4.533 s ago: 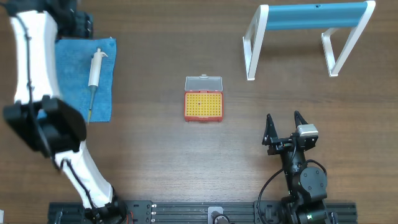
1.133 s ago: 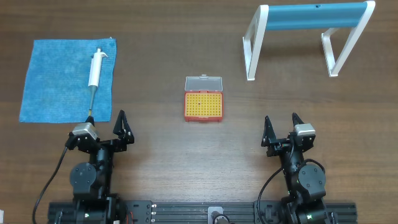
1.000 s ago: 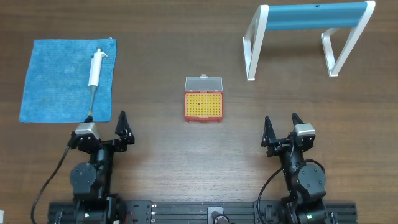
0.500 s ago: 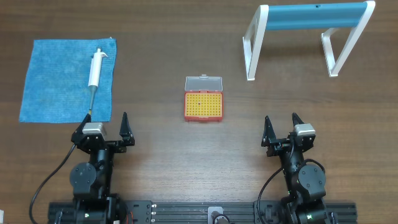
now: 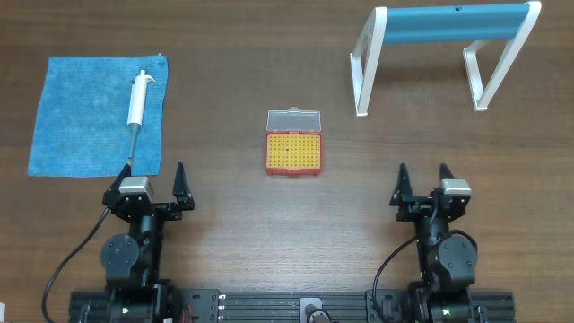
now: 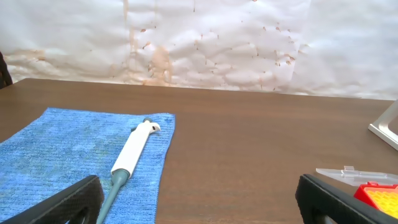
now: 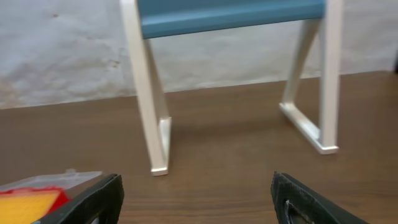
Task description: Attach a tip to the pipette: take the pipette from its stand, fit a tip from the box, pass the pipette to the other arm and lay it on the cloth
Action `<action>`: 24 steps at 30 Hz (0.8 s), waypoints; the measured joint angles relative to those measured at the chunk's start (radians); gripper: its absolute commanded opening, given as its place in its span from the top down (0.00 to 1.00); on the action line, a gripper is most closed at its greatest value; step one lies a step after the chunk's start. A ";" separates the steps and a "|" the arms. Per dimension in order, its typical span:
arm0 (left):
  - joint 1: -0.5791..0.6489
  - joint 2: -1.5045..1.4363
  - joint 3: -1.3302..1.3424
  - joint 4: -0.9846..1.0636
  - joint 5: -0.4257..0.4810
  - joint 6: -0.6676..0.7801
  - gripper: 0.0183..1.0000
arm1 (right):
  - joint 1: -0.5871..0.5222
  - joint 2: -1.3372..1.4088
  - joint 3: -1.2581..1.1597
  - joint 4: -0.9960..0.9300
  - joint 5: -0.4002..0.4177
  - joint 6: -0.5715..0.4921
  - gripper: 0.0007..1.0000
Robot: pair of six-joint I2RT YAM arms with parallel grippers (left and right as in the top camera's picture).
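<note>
The white pipette (image 5: 135, 102) lies on the blue cloth (image 5: 79, 120) at the far left, its tip end pointing toward the near edge; the left wrist view shows the pipette (image 6: 132, 152) on the cloth (image 6: 56, 155) too. The orange tip box (image 5: 293, 150) with its clear lid folded back stands mid-table. The white-and-blue stand (image 5: 448, 49) is at the far right. My left gripper (image 5: 149, 185) is open, low near its base, just short of the cloth's near edge. My right gripper (image 5: 421, 185) is open near its base, holding nothing.
The stand's white legs (image 7: 152, 99) and blue bar (image 7: 230, 15) rise ahead of the right gripper. A corner of the tip box (image 7: 31, 199) shows beside it. Bare brown table (image 5: 233, 224) lies between the arms and around the box.
The left arm came down from over the cloth to rest near its base, leaving the pipette on the cloth. In the last half second the right gripper shifted slightly right.
</note>
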 measured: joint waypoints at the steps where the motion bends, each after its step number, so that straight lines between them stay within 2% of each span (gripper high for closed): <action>1: 0.000 0.000 0.000 0.000 0.000 0.000 0.00 | -0.023 0.000 0.000 0.000 0.001 0.000 0.21; 5: 0.000 0.000 0.000 0.000 0.000 0.000 0.00 | -0.091 0.000 0.000 0.000 -0.005 -0.036 0.21; 8: 0.000 0.000 0.000 0.000 0.000 0.000 0.00 | -0.092 0.000 0.000 -0.004 -0.037 -0.120 0.21; 12: 0.000 0.000 0.000 0.000 0.000 0.000 0.00 | -0.092 0.000 0.000 -0.006 -0.050 -0.176 0.21; 24: 0.000 0.000 0.000 0.000 0.000 0.000 0.00 | -0.092 0.000 0.000 -0.006 -0.053 -0.193 0.21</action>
